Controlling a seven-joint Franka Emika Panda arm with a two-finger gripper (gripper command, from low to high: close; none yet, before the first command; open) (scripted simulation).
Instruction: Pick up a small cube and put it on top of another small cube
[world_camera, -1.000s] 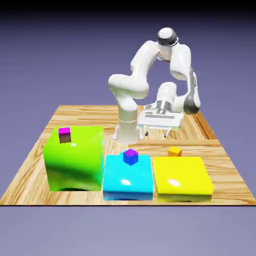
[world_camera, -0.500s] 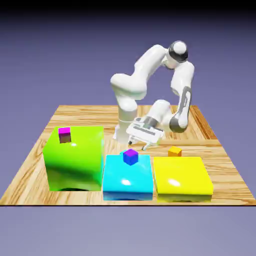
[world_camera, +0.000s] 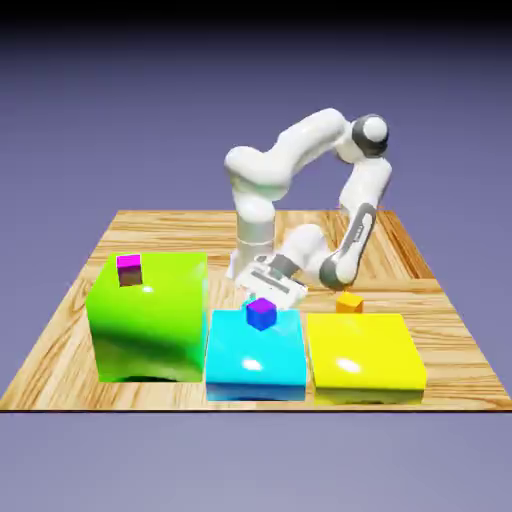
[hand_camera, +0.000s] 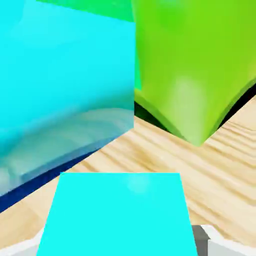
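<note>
In the hand view the small teal cube (hand_camera: 117, 215) lies on the wood, large, right between my fingertips (hand_camera: 201, 241). My gripper (world_camera: 262, 296) is low over the table just behind the big cyan block (world_camera: 256, 355), with a finger on each side of the teal cube; it looks open. The exterior view hides the teal cube behind the cyan block. A small purple cube (world_camera: 261, 314) sits on top of that block, just in front of my hand.
The big green block (world_camera: 150, 315) carries a small magenta cube (world_camera: 129, 269). A flat yellow block (world_camera: 362, 355) lies to the exterior view's right, with a small orange cube (world_camera: 349, 302) behind it. In the hand view the cyan block (hand_camera: 65, 75) and the green block (hand_camera: 195, 65) loom close.
The arm has swung toward the exterior view's left and come down, bringing the gripper from above the table's back to low behind the cyan block. The cubes have not moved.
</note>
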